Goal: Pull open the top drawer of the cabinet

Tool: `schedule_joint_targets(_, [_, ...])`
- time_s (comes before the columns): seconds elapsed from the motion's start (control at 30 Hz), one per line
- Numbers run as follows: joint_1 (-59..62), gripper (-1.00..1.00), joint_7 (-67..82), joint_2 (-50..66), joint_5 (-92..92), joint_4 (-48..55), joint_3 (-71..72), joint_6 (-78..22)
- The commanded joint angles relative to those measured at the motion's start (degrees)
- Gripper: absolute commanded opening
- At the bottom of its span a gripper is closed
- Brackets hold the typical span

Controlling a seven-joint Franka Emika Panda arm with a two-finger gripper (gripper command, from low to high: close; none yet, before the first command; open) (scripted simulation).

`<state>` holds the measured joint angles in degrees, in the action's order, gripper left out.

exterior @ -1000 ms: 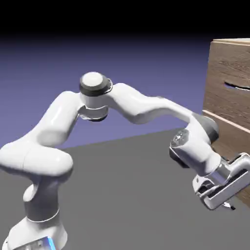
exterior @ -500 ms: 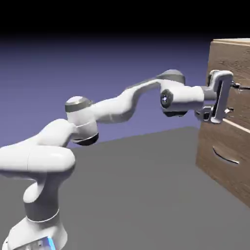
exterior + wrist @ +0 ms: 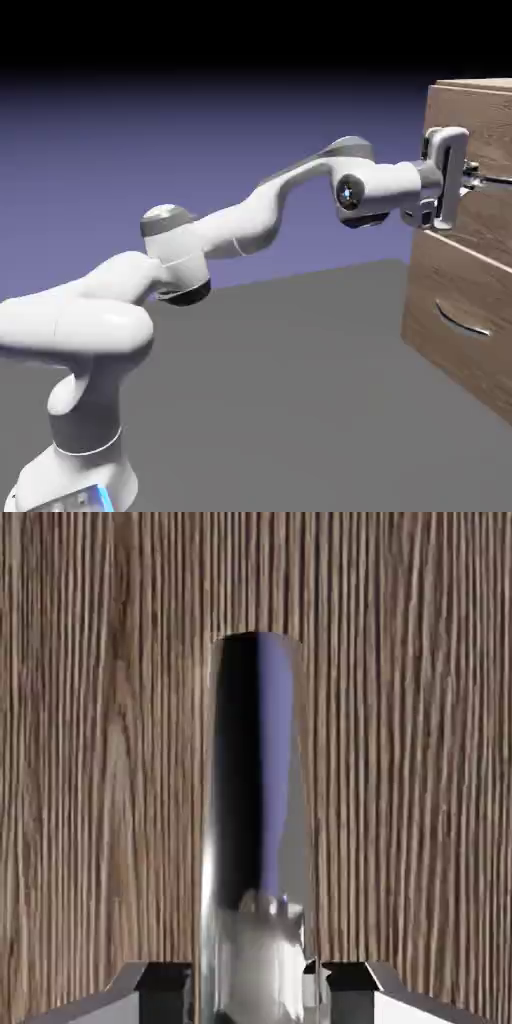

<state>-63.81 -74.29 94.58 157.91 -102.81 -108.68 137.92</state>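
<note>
Clenched on the curved silvery metal handle (image 3: 256, 842), fingers (image 3: 165, 992) at both its sides visible only in the hand view; in the exterior view, partly hidden beyond the white gripper (image 3: 469, 179).

Top drawer (image 3: 487, 125), wood-grained, curved silvery handle (image 3: 255, 832)

Between the robot arm (image 3: 255, 215) and the dark worktop (image 3: 290, 380) lies a broad open gap, and the space above the arm is likewise free. At the exterior view's right, the cabinet (image 3: 425, 310) blocks the way ahead; the top drawer's front (image 3: 480, 125) stands like a wall close before the tool (image 3: 474, 178). In the hand view, the curved metal handle (image 3: 255, 812) fills the space between the fingertips (image 3: 163, 994), leaving no passage there. Bare wood flanks it on both sides. Below the tool, the lower drawer's handle (image 3: 462, 318) juts into otherwise open space.
</note>
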Motion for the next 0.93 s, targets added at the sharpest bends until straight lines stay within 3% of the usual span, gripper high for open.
schedule_joint_targets(0.0, [-1.3, -1.00, 0.2, 0.2, -0.2, -2.1, -0.1, -0.8])
schedule_joint_targets(0.77, [-35.5, -1.00, 3.7, 6.3, -9.3, -48.7, -5.4, -13.6])
schedule_joint_targets(0.8, [-35.5, 1.00, 3.7, 6.3, -9.3, -48.7, -5.4, -13.6])
schedule_joint_targets(0.9, [-39.7, 1.00, 4.3, 6.3, -11.5, -52.3, -6.7, -13.1])
